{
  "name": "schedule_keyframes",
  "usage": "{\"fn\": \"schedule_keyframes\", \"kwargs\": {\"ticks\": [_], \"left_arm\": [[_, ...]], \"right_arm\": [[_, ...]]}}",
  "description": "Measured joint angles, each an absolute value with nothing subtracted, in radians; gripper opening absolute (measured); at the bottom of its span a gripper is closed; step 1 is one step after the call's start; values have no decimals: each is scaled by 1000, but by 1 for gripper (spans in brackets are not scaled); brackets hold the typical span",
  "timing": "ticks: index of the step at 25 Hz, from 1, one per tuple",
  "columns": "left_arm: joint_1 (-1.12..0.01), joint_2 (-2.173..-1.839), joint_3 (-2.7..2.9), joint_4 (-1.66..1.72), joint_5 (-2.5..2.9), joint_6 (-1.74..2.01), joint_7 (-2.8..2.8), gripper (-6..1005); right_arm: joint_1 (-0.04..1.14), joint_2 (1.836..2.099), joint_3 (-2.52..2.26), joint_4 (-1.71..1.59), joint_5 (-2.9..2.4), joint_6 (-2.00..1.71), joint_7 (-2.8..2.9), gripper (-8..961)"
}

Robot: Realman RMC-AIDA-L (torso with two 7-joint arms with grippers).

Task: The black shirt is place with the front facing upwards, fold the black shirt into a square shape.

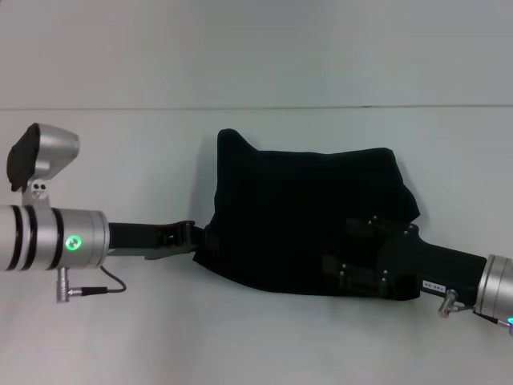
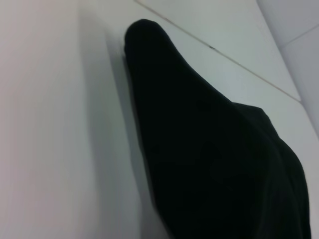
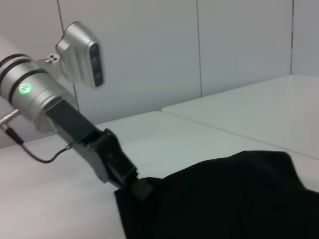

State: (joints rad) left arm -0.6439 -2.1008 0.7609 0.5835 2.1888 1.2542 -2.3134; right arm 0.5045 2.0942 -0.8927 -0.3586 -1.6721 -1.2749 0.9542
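Shirt [image 1: 309, 216]: centre of the head view, lying on the white tabletop [image 1: 256, 337] as a dark, lumpy block, wider than it is deep. One corner pokes up toward upper centre-left; the right edge is ragged and bulges out. It looks already doubled over at least once, since no sleeves, collar or full body outline show. So folding is judged partly done, but the shape is not yet a clean square: edges uneven, top line wavy.

Left gripper [image 1: 195, 238]: comes in from the left of the head view, tip right at the shirt's lower-left edge. In the right wrist view, left gripper [image 3: 139, 186] meets the cloth at its corner and appears to pinch the hem. Jaws judged narrow, gripping the shirt edge; the contact is dark on dark, so not certain.

Right gripper [image 1: 341, 269]: lower right of the head view, lying over the shirt's lower-right part. Black on black; its jaws stand open.

Left wrist view: shirt [image 2: 214, 164] fills the lower right, one rounded corner raised toward upper centre.

Left to do, as judged: another fold or a tidy-up to square the outline.

Writing: no lettering or neck label visible on the shirt. A small pale sticker on the right arm, unreadable.
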Motion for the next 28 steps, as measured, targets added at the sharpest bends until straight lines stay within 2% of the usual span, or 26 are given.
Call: {"fn": "schedule_keyframes", "kwargs": {"ticks": [10, 17, 28], "left_arm": [[-520, -2112, 586, 586, 2161, 1426, -2196, 66], [-400, -2135, 481, 589, 2163, 1503, -2109, 92], [-358, -2150, 431, 588, 2163, 1540, -2052, 132]], "right_arm": [[515, 2091, -879, -361, -1626, -1265, 947, 807], [537, 2095, -876, -365, -1624, -1261, 947, 807], [548, 2097, -875, -358, -1624, -1252, 945, 807]]}}
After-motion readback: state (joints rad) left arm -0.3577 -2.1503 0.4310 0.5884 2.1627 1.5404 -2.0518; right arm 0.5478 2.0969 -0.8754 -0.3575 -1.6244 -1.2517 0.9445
